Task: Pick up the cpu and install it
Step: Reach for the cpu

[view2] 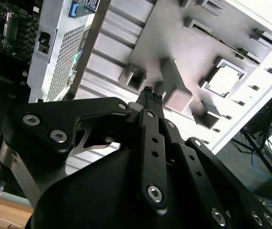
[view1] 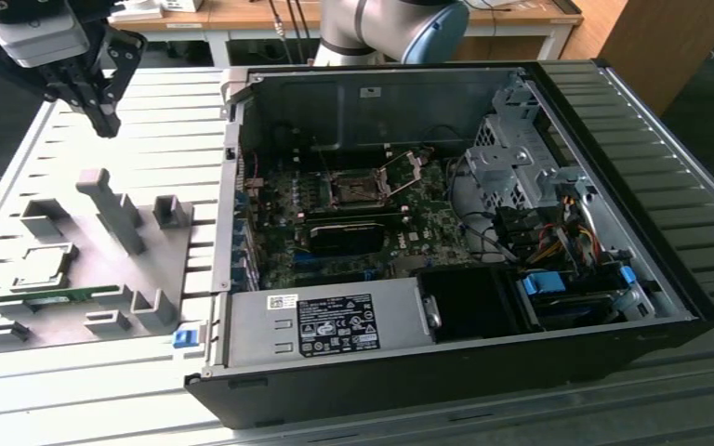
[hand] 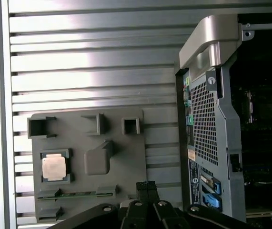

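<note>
The cpu (view1: 45, 263) is a small square chip with a silvery top, lying flat in a pocket of the grey fixture plate (view1: 115, 279) at the exterior view's left. It also shows in both wrist views, cpu (hand: 55, 168) and cpu (view2: 225, 79). My gripper (view1: 103, 121) hangs high above the far end of the plate, well away from the chip. Its fingers are shut tip to tip on nothing, as seen at the gripper (view2: 151, 95) and the gripper (hand: 146, 185). The motherboard socket (view1: 360, 190) inside the open computer case (view1: 654, 186) has its metal frame lifted.
A green memory stick (view1: 53, 295) lies in a slot beside the cpu. Several grey upright blocks (view1: 115, 209) stand on the fixture plate. A power supply (view1: 320, 325) sits at the near edge of the case. Everything rests on a ribbed metal table (view1: 122, 102).
</note>
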`<control>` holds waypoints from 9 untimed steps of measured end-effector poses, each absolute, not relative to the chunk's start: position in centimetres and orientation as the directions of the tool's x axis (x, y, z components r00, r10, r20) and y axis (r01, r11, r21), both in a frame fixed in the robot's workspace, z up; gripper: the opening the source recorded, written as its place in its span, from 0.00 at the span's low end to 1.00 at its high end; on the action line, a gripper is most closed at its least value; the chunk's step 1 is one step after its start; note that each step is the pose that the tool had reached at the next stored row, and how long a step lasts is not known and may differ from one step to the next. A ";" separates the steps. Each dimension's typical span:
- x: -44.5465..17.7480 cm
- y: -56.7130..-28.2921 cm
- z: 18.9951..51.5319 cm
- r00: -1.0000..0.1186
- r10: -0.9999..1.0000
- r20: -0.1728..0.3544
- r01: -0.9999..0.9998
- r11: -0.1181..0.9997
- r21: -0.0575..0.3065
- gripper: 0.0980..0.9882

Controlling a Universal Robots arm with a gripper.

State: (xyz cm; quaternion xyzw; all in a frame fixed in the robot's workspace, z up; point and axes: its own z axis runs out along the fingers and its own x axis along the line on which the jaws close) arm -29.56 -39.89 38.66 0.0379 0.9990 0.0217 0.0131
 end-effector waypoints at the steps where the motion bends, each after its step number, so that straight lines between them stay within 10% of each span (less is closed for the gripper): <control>1: -29.6 -39.9 38.7 -0.997 0.076 -0.024 0.075 0.996 0.044 0.01; 9: -30.2 -39.9 38.6 -0.997 0.076 -0.024 0.075 0.996 0.044 0.01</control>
